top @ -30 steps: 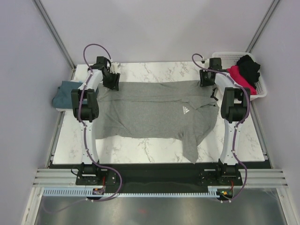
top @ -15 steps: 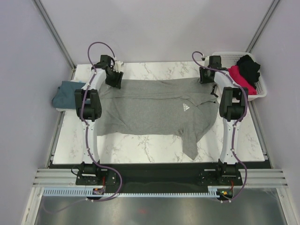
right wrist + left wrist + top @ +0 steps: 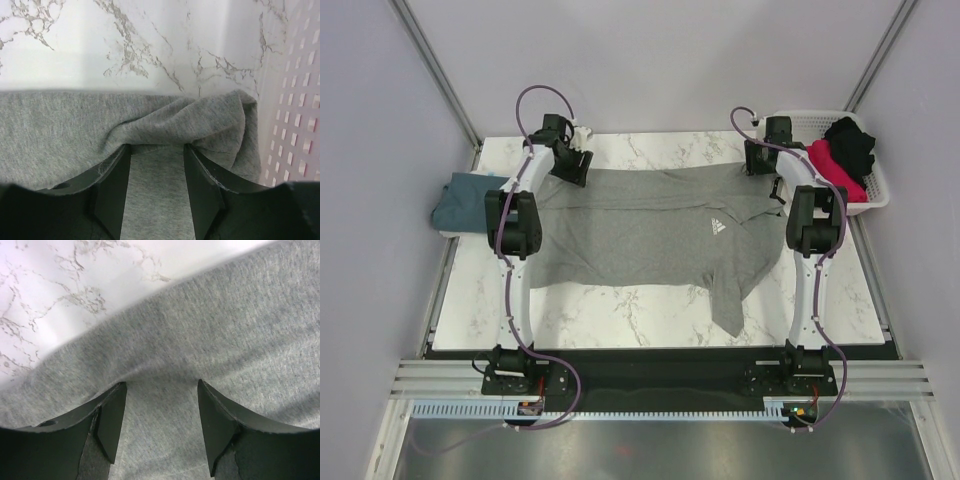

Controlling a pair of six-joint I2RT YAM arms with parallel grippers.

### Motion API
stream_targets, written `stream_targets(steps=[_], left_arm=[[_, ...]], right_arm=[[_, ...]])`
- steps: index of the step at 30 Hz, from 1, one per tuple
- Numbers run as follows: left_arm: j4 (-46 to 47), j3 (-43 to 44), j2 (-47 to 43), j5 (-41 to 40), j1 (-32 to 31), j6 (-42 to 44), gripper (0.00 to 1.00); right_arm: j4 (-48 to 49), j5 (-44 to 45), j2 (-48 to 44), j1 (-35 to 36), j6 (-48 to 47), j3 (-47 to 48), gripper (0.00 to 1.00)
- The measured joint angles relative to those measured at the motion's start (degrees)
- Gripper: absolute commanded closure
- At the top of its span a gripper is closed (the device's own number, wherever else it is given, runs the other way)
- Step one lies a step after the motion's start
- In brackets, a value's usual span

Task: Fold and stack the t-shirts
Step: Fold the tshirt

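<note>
Both arms stretched to far table (image 3: 650, 310) edge. Left tool (image 3: 570, 163) & right tool (image 3: 761, 160) each part open at grey t-shirt (image 3: 640, 230) far hem, nothing clamped btwn fingers.

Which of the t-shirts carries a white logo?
The grey t-shirt spread across the table; the teal one at the left edge shows none.

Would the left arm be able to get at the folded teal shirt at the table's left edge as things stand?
Probably yes: the left gripper is open and empty. The teal shirt lies uncovered beside that arm, so the way looks free.
</note>
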Motion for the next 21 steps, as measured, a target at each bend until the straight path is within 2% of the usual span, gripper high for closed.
stream_targets(steps=[5, 8, 11, 14, 18, 21], left_arm=[[0.0, 1.0, -1.0, -0.2, 0.0, -0.4, 0.33], [0.1, -1.2, -5.5, -0.3, -0.1, -1.3, 0.33], [0.2, -8.5, -15.7, 0.0, -0.2, -1.3, 0.34], [1.4, -18.9, -29.6, 0.2, -0.6, 0.2, 0.35], [3.4, -36.2, -48.3, 0.5, -1.4, 3.0, 0.36], [2.6, -47.9, -57.1, 1.2, -1.7, 4.0, 0.36]], right_arm=[[0.0, 0.1, 0.2, 0.0, 0.0, 0.5, 0.42], [0.2, -0.5, -2.2, 0.0, -0.4, -2.8, 0.4], [-1.7, -2.7, -8.7, 0.0, -1.1, -10.1, 0.39], [-2.6, -4.7, -18.6, 0.5, -2.8, -18.3, 0.38], [-2.5, -6.7, -33.7, 1.0, -5.6, -27.4, 0.39], [-3.3, -8.5, -42.6, 1.2, -6.0, -34.1, 0.39]])
